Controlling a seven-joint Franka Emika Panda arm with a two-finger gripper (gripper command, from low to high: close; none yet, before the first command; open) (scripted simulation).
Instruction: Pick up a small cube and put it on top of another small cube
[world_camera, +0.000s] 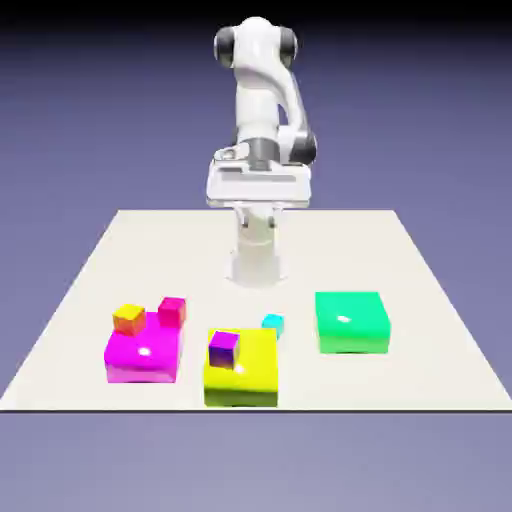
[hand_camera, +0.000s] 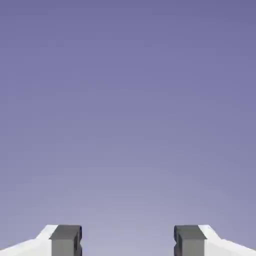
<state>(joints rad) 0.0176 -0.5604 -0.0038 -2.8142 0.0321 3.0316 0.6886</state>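
No text, labels, brands, numbers or signs can be read in either view.

Before you, on the bench (world_camera: 215, 245), in the exterior view:
- Left block (world_camera: 143, 365): on its far part, two cubes, the outer cube (world_camera: 129, 320) leftmost, the inner cube (world_camera: 172, 312) right of it.
- Middle block (world_camera: 250, 375): nearest you, bearing the upper cube (world_camera: 223, 350) left of centre.
- Lower cube (world_camera: 273, 325): at that block's far right corner.
- Right block (world_camera: 352, 325): farthest right, apart.
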